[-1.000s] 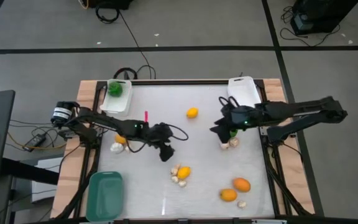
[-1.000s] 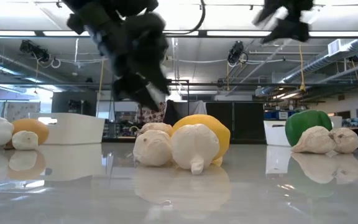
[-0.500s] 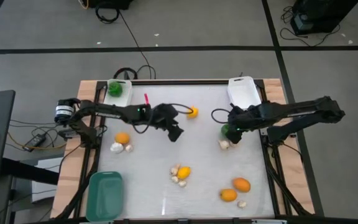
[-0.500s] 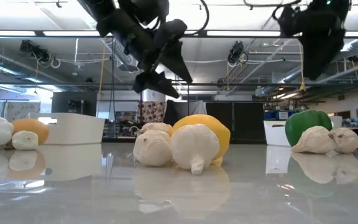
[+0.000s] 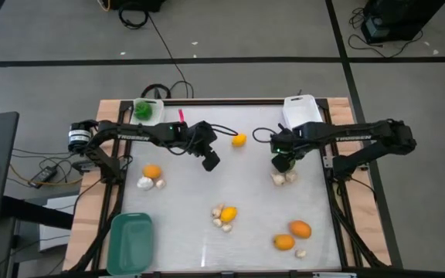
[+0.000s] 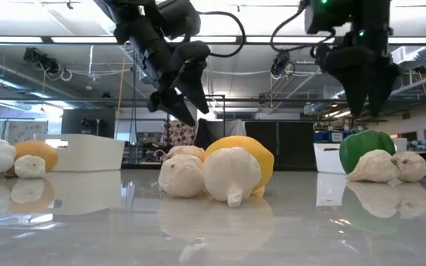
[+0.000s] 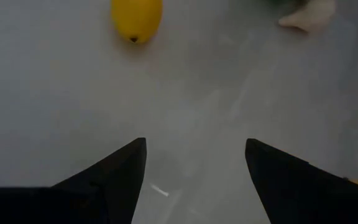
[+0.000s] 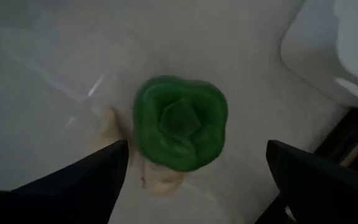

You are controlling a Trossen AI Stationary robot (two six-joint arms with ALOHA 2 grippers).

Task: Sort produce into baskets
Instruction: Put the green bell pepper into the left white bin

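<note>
Landmark: everything here is placed off the small yellow lemon-shaped toy fruit (image 5: 239,140) near the table's far middle.

Far-left bin: small white rectangular plastic bin (image 5: 152,103), well left of that lemon at the far-left corner, with a leafy green toy vegetable (image 5: 142,110) already sitting in it.

Teal bin: bigger teal-green rounded plastic bin (image 5: 130,242), way off to the lemon's near left, nothing visible inside.

Left gripper (image 5: 210,160): just left of the lemon and a bit nearer, hovering off the table, fingers spread apart and holding nothing. The wrist view shows the lemon straight ahead, so that's probably its pick.

Middle pile: another yellow fruit with whitish garlic-like pieces (image 5: 224,215), well nearer than the lemon.

Right gripper (image 5: 283,161): right of the lemon, fingers spread wide either side of a loose green toy bell pepper (image 8: 180,121), hanging above it and not gripping.

How to nail this step: looks like it should drop straight down, keep the pepper centred and close on its widest part. The beige garlic piece (image 8: 157,177) touches the pepper, so it could get pinched too.

Far-right bin: small white rectangular plastic bin (image 5: 303,111), right of the lemon, near the right gripper.
</note>
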